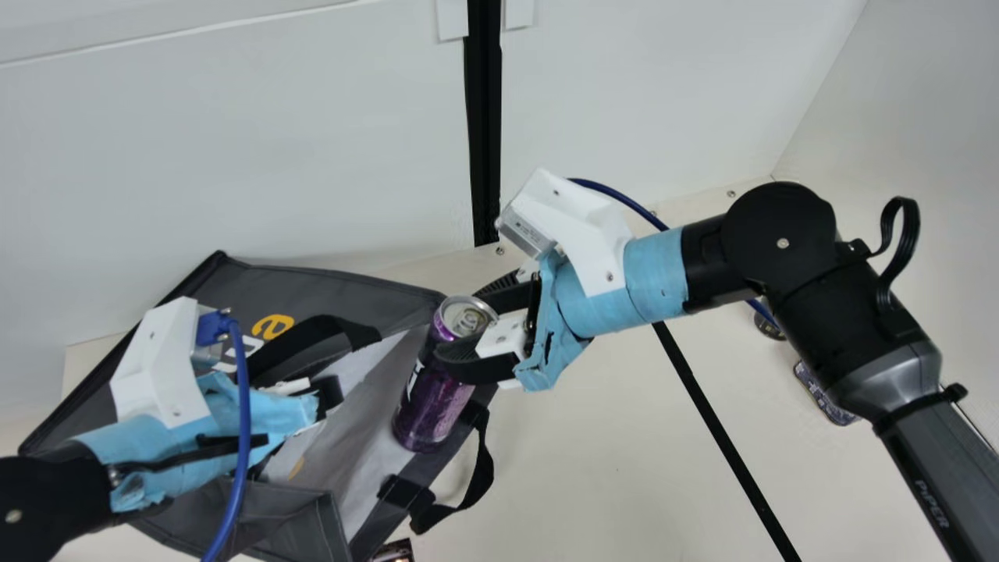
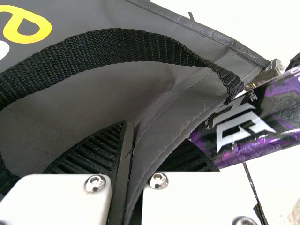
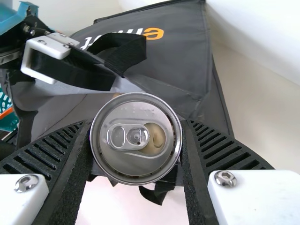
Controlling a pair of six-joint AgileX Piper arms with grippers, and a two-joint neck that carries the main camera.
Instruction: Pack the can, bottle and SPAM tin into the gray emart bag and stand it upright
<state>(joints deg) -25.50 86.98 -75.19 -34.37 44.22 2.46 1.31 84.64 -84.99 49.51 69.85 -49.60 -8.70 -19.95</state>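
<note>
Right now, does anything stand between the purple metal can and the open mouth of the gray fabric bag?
Nothing visible does: the can, in the right hand, slants over the pale lining of the gray bag, whose wall the left hand pinches. A black strap loop appears to hang outside the mouth.

A black strip (image 1: 716, 421) crosses the counter (image 1: 593, 468); white panels (image 1: 234, 156) line its far edge; the right wrist view shows a teal basket (image 3: 8, 123).
</note>
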